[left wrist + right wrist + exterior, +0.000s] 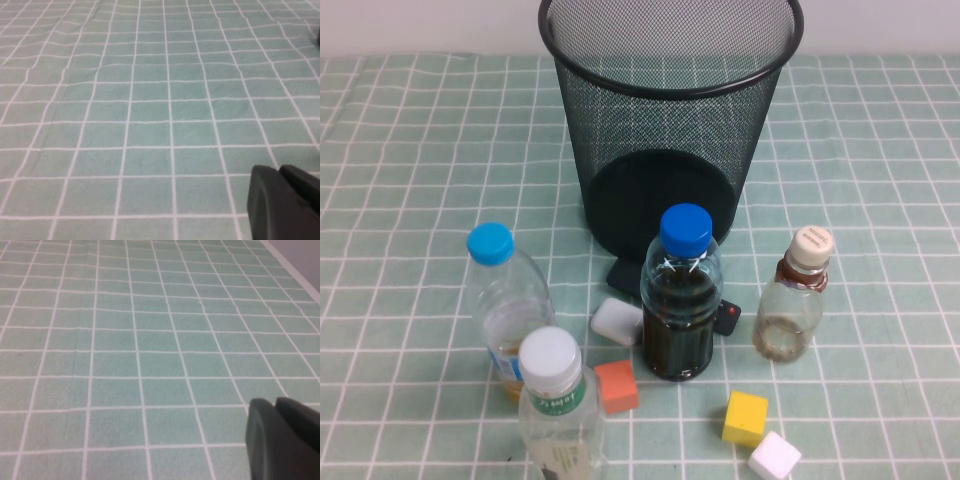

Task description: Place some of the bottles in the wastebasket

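Green-label bottle [558,410], beige-cap bottle [795,296] upright before wastebasket [670,120]: light, slick, likely crushable; grip mid-body. Left gripper [285,205], right gripper [282,440] over bare cloth; both jaws shut, empty.

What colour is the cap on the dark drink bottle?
Deep blue cap; best in the high view.

High view looks down; both wrist views skim, seemingly close, the tablecloth [150,100].

Bright even light, soft shadows; wrist views slightly blurred.
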